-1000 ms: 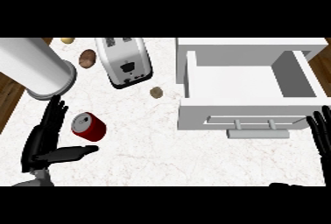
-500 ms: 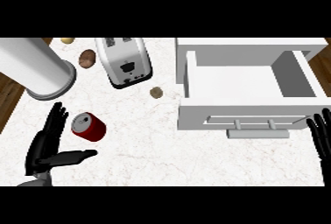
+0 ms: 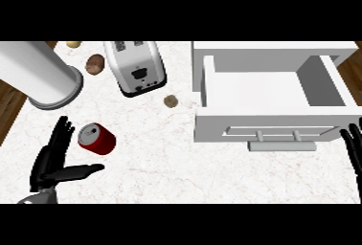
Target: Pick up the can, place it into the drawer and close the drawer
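Nearest, the left hand stands at the lower left of the white marble bench, fingers straight and pointing away, thumb stretched out to the side; it holds nothing. Its fingertips lie just beside the can but whether they touch it I cannot tell. The can is red, standing upright on the bench with its silver top turned upward, well apart from the drawer.

At the right edge the right hand shows only as a few straight fingers, the rest cut off by the frame; it is open and touches nothing, near the drawer's front corner.

The drawer is white and pulled open, its inside bare, with a bar handle on the front panel. Farther back sit a small brown lump, a silver toaster lying at a slant, a brown potato, and a large white cylinder, partly cut off at the left. A small yellowish thing at the far edge is too small to make out.
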### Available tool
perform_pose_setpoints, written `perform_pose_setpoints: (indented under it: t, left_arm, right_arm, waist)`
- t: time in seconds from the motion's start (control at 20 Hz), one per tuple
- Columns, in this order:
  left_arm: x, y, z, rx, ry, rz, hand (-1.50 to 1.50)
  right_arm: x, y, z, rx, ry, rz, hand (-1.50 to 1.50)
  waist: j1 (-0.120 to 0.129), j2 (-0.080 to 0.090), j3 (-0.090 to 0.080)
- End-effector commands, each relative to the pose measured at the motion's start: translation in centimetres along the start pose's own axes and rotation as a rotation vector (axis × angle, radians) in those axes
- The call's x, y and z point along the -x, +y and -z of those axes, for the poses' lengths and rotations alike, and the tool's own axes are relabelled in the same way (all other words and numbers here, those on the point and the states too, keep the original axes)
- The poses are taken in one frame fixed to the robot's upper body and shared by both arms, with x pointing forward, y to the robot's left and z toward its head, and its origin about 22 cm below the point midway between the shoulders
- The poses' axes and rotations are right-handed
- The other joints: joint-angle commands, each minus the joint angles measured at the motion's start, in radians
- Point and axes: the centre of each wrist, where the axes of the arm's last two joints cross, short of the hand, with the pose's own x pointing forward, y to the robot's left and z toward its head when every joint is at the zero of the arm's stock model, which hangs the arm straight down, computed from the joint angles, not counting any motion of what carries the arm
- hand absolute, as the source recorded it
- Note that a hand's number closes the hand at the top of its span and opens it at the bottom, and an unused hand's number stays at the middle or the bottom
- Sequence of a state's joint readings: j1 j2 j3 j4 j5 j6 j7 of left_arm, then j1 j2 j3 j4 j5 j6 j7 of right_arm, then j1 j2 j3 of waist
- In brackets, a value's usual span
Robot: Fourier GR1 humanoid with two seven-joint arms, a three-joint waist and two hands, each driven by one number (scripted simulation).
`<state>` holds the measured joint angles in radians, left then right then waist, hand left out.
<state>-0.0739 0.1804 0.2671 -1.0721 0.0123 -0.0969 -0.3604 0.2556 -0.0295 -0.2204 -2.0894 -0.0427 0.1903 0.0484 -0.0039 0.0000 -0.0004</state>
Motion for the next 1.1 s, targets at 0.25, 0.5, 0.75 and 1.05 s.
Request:
perform_pose_setpoints:
  t: [0.25,0.5,0.75,1.05]
  left_arm:
    - [2.0,-1.1,0.7,0.003,-0.004,-0.012,-1.50]
    - [1.6,-0.3,3.9,-0.002,0.010,-0.027,-1.50]
    - [2.7,0.1,1.7,-0.001,0.014,-0.027,-1.50]
    - [0.8,-2.6,5.4,0.003,0.004,-0.025,-1.50]
  right_arm:
    - [-1.0,-0.7,0.2,-0.002,0.012,-0.005,-1.50]
    - [0.7,0.3,1.2,-0.005,0.001,0.002,-1.50]
    - [-2.5,-0.4,1.2,0.000,-0.003,-0.007,-1.50]
    - [-0.8,1.5,0.3,0.005,0.002,0.012,-1.50]
  waist:
    - [0.000,0.000,0.000]
    - [-0.002,0.001,0.000]
    - [0.001,0.000,0.000]
    - [-0.002,0.000,0.000]
